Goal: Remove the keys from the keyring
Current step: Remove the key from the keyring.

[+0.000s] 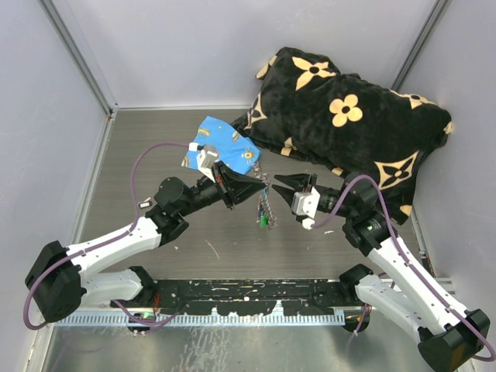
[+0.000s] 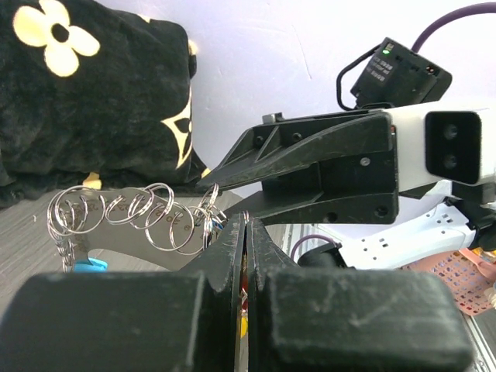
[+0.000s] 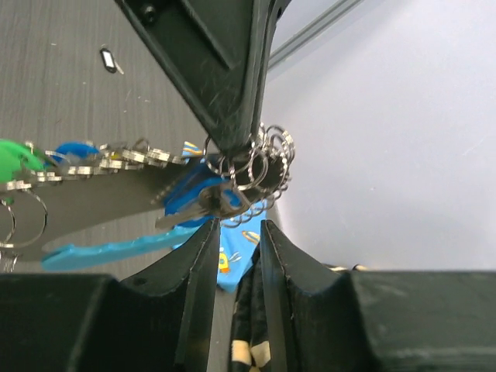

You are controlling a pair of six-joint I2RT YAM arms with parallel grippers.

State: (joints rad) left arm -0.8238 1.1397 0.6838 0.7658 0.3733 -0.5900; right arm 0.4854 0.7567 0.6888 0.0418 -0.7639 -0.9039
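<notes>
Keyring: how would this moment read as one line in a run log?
left gripper: shut on keyring, held up | right gripper: open, close to keys | keys: on keyring

Black pillow [image 1: 349, 116] with cream flowers, blue cloth [image 1: 225, 143], green key [image 3: 14, 155]

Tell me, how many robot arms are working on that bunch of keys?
2. The left arm reaches in from lower left, left gripper shut on the keyring; the right arm comes from lower right, right gripper open beside the keys. No more visible.
</notes>
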